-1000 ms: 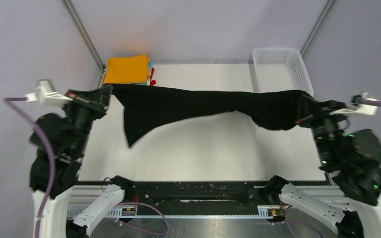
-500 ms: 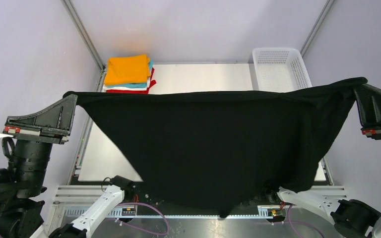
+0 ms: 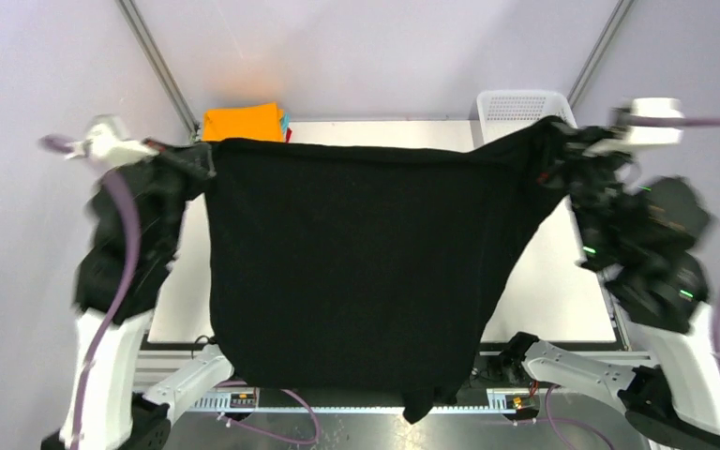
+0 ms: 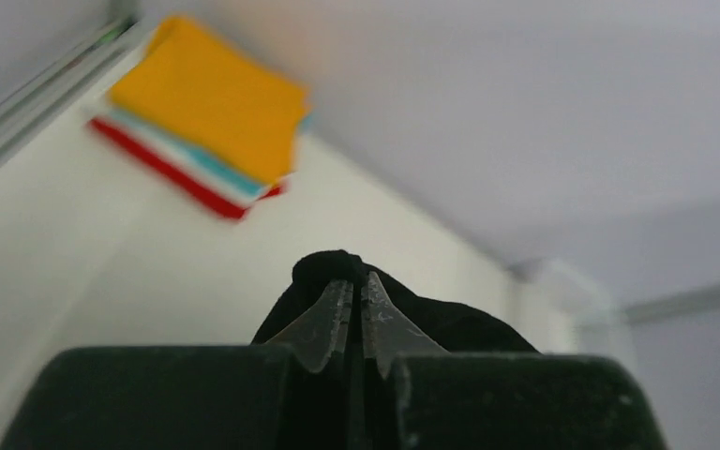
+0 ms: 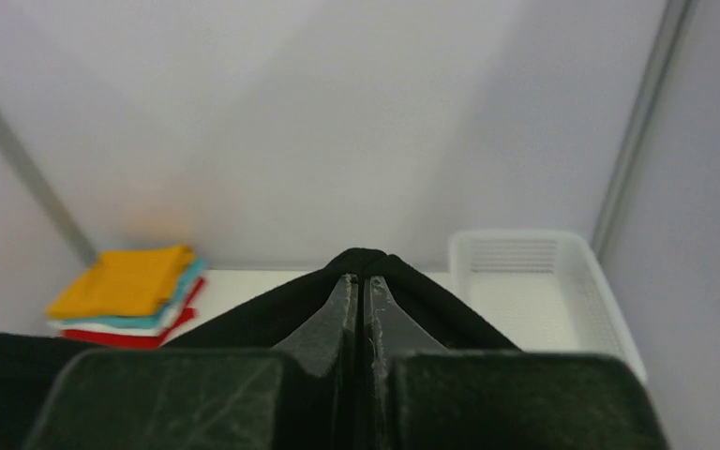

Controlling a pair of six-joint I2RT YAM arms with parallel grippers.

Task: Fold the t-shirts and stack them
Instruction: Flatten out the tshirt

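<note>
The large black t-shirt [image 3: 356, 272] hangs spread in the air between my two grippers, its lower edge drooping past the table's near edge. My left gripper [image 3: 208, 161] is shut on its top left corner [image 4: 333, 267]. My right gripper [image 3: 551, 141] is shut on its top right corner [image 5: 367, 258]. A folded stack with the orange shirt [image 3: 241, 123] on top lies at the far left corner of the table; teal, white and red layers show under it in the left wrist view [image 4: 187, 173] and in the right wrist view [image 5: 127, 300].
A white mesh basket [image 3: 516, 108] stands at the far right corner, also seen in the right wrist view [image 5: 534, 291]. The white table [image 3: 558, 291] shows to the right of the hanging shirt. Grey walls and frame posts enclose the back.
Both arms have swung inward and toward the back, carrying the black shirt. The shirt went from a stretched, bunched band to a wide spread sheet, now narrower and hanging straighter.
</note>
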